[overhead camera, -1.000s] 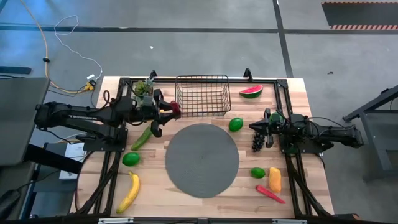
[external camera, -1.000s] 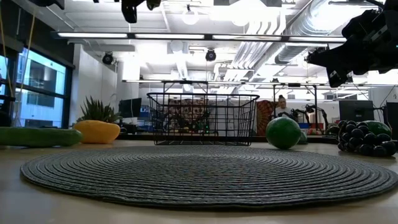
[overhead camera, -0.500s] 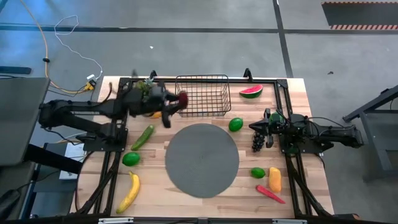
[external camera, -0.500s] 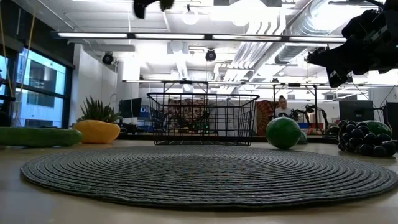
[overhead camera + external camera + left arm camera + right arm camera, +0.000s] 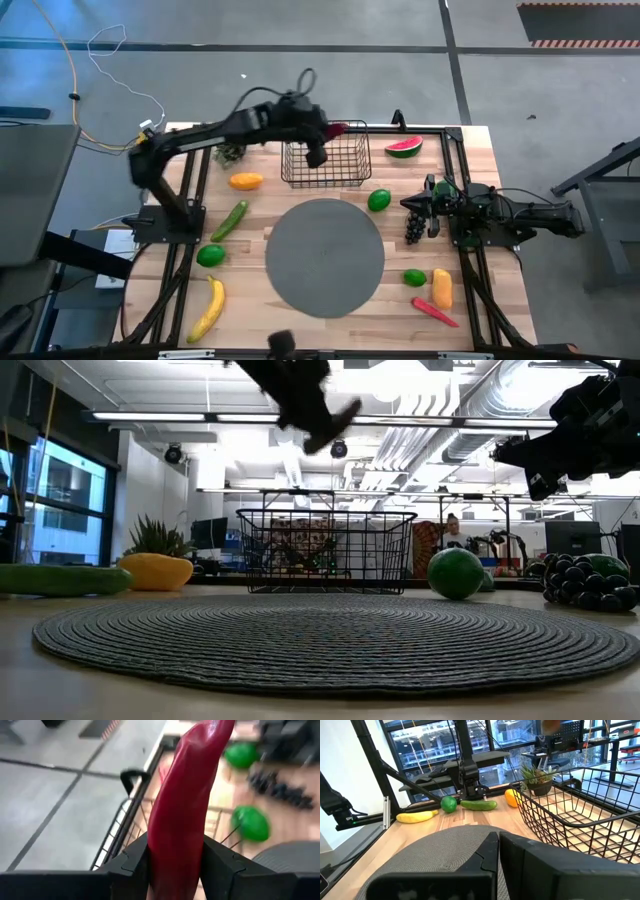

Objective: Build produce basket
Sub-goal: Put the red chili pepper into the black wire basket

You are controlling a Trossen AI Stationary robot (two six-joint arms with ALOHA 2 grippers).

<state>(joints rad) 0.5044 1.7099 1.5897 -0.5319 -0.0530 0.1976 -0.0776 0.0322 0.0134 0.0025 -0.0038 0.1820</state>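
Left hand (image 5: 322,140), gripping red chilli (image 5: 186,815), has swung from just left of basket to over it (image 5: 352,172)

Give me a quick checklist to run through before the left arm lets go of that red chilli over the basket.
1. Grip: the left hand is shut on the red chilli, which stands between its fingers. Ok.
2. Position: in the high view the left hand is over the basket. Ok.
3. Height: in the low view the chilli hangs well above the basket rim. Ok.
4. Basket contents: nothing shows inside through the mesh. Ok.
5. Right hand: shut and parked beside the grapes, away from the basket. Ok.
6. Whether the chilli will land flat: cannot tell.
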